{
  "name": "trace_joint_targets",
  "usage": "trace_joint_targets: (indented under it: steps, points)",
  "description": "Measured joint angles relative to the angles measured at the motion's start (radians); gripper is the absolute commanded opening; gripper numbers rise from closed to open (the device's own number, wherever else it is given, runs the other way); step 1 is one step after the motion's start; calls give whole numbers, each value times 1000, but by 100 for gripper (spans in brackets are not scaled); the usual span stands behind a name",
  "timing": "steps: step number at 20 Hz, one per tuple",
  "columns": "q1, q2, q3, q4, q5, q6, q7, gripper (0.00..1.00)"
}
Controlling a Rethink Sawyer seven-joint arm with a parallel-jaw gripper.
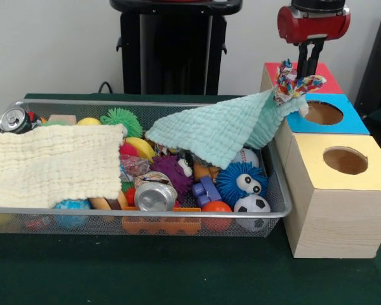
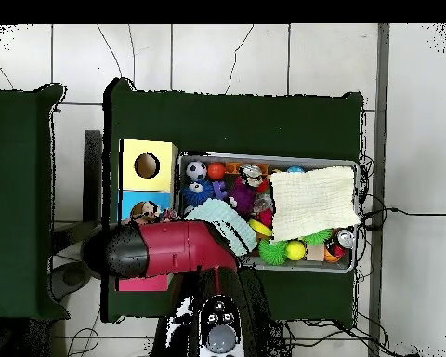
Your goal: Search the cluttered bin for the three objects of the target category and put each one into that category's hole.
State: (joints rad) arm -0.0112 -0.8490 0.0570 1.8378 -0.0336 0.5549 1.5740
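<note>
Green felt tabletop: wire-mesh bin, crinkled mint cloth, hand gripping a knotted rope toy above blue-topped box.

Pale wall, white tiled floor, green table

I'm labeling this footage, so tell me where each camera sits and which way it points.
Front view: across the table, facing the wire bin; the red arm's hand holds a multicolored toy over the blue box.
Overhead view: above, looking straight down; the red arm reaches from the bottom.
Shared: bin, mint cloth, yellow box.
</note>
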Motion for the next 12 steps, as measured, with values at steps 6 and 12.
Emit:
trace_joint_targets:
  steps: [6, 12]
  points:
    - [11, 6, -20, -4, 17, 0, 0, 0]
    - [11, 10, -27, -5, 27, 0, 0, 0]
